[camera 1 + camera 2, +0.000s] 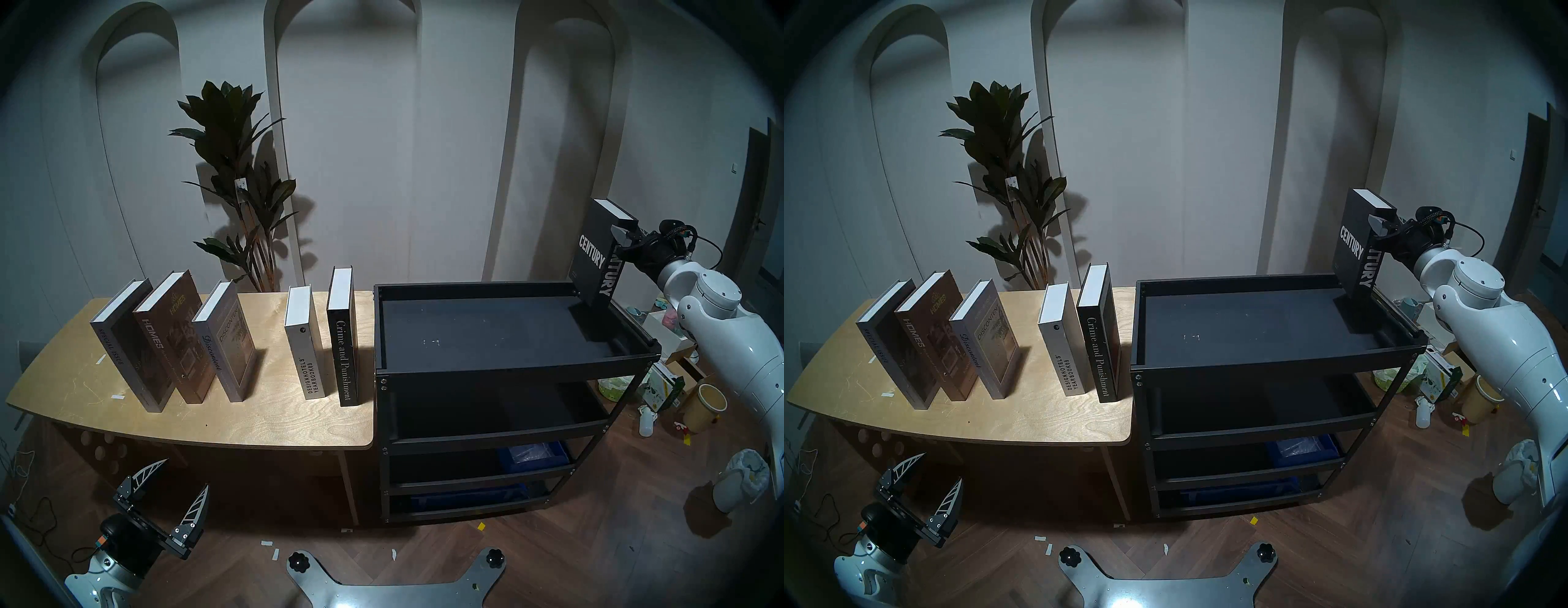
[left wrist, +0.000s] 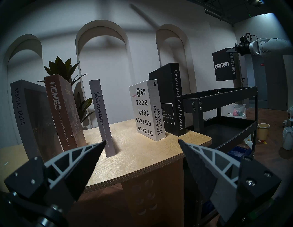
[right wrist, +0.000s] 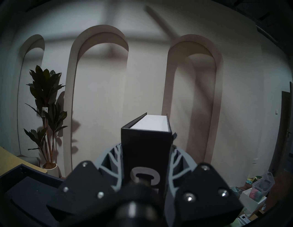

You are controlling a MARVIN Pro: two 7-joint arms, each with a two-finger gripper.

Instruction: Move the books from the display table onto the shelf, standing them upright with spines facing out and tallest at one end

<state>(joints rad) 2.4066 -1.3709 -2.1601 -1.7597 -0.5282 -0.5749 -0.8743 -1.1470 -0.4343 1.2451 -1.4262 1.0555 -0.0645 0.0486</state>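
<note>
Five books tabled, right tool gripping Century

Six books: five upright on tabletop, one, Century, at shelf far right end. One four-tier shelf. One plant. Two grippers. Three wall arches.

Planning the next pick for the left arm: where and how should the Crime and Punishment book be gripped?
Pinch Crime and Punishment across its thickness at the upper spine, coming level from the front. It stands upright, spine forward; the side gap beside Design Hotels Yearbook 09 looks narrow.
</note>
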